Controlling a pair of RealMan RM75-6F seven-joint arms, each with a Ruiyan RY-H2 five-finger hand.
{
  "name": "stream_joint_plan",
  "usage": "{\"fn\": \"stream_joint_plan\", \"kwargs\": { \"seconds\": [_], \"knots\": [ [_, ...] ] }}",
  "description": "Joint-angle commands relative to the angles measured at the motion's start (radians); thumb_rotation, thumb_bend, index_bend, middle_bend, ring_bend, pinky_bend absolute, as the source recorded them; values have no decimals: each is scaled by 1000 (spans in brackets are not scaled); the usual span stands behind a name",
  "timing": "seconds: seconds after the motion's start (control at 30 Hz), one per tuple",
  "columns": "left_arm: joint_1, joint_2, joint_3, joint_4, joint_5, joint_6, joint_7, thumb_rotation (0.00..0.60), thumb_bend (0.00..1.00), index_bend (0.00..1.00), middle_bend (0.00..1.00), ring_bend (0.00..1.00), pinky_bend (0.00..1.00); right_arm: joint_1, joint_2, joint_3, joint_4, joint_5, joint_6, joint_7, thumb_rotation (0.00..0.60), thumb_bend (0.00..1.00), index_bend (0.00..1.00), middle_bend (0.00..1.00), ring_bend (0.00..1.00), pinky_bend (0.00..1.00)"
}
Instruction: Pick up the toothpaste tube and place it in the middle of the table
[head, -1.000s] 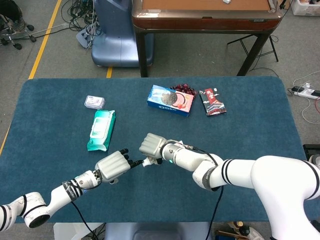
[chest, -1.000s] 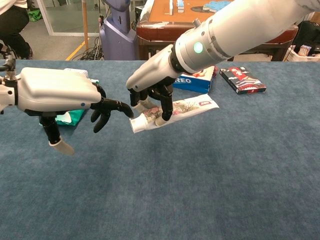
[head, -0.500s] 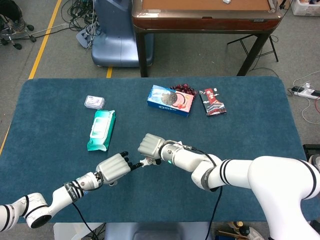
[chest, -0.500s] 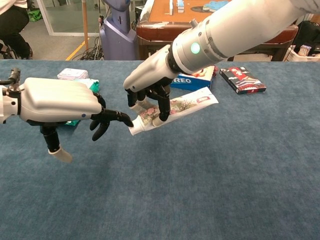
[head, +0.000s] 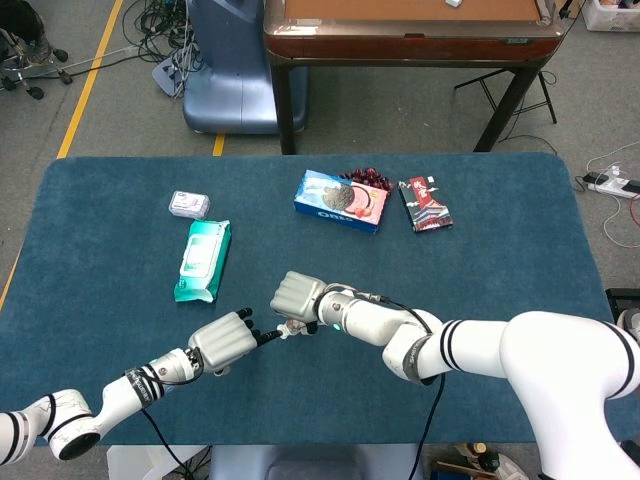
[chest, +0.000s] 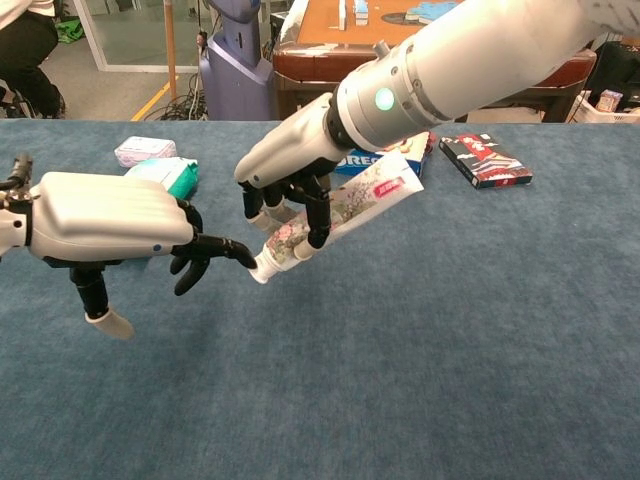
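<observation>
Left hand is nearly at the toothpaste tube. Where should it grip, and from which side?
Judging by the chest view, grip the cap end: the tube slants down toward the left hand, cap lowest and nearest, while the right hand wraps its middle. Come in level from the left, fingers closing just above the cap.

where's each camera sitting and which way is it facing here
Head view: high above the near edge, looking down on the whole blue table; both arms reach in from below.
Chest view: at chest height, well above the table, facing forward and down on it; both hands fill the foreground.
Shared: left hand, right hand, toothpaste tube.
</observation>
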Motion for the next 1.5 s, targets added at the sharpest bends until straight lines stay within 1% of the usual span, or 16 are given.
{"fn": "stream_joint_plan", "kwargs": {
  "seconds": [0.03, 0.37, 0.77, 1.5],
  "knots": [
    [-1, 1, 3, -1, 2, 1, 0, 600, 92, 95, 470, 409, 183, -8, 3, 11, -3, -17, -3, 13, 600, 1000, 933, 772, 725, 426],
    [-7, -1, 10, 3, -1, 1, -4, 600, 91, 96, 470, 409, 183, -40, 8, 45, -8, -80, -8, 61, 600, 1000, 972, 796, 748, 435],
    [-14, -12, 14, 11, -13, -5, -1, 600, 92, 96, 470, 408, 183, -77, 9, 80, -3, -148, -21, 117, 600, 1000, 995, 810, 763, 439],
    [-23, -17, 19, 11, -28, -9, 4, 600, 92, 96, 469, 405, 183, -131, 18, 133, -11, -246, -25, 196, 600, 1000, 1000, 828, 784, 447]
  ]
}}
